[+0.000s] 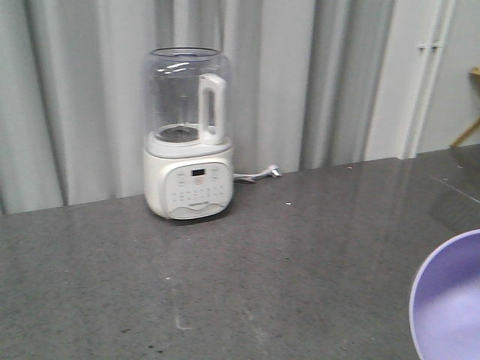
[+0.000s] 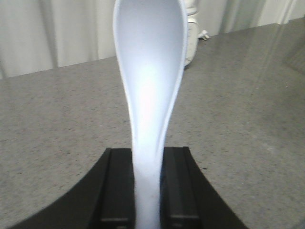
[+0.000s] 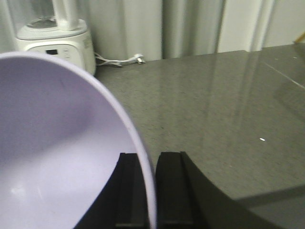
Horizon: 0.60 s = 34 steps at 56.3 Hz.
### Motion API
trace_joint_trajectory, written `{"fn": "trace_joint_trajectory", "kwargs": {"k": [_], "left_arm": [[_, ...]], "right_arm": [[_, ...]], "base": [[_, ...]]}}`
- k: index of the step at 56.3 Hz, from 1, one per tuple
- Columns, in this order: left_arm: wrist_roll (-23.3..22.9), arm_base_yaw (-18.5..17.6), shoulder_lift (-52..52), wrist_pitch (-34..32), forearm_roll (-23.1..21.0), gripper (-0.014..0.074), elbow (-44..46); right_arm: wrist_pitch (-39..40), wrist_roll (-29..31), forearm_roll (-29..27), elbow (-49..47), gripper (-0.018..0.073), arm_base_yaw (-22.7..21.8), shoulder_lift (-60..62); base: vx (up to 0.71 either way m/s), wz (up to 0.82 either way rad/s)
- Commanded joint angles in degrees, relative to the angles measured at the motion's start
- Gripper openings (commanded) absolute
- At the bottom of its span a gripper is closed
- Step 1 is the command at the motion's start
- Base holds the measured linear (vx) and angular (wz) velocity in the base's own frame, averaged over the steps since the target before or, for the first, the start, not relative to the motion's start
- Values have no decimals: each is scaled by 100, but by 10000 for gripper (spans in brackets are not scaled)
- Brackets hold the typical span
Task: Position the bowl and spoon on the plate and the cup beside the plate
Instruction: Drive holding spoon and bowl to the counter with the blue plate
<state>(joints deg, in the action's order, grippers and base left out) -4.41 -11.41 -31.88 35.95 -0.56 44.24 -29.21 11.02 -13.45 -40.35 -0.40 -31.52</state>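
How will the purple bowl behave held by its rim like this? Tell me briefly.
Probably stiff and light: the bowl looks like thin-walled plastic, and its rim curves evenly though only the right gripper pinches it. Likely slippery: the surface is smooth and the grip covers little rim, so it may pivot if swung fast.

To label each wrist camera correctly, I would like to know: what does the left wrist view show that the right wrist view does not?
Only the left wrist view: the short pale blue plastic spoon, its handle clamped in the left tool, scoop pointing away.
Only the right wrist view: the round lavender plastic bowl, its rim pinched in the right tool.
Both: the grey speckled countertop, the white blender and the pale folded curtain behind.
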Motion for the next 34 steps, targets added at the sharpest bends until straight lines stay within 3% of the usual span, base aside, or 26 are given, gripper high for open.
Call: {"fn": "trace_joint_trajectory", "kwargs": {"k": [1,34], "left_arm": [[-17,-33,-1,-477,-51,-6,148],[-17,-33,-1,-477,-51,-6,148]], "right_arm": [[504,52,-12,-161,-8,7,-15],[504,52,-12,-161,-8,7,-15]], "base": [[-14,-73],[-12,-67]]}}
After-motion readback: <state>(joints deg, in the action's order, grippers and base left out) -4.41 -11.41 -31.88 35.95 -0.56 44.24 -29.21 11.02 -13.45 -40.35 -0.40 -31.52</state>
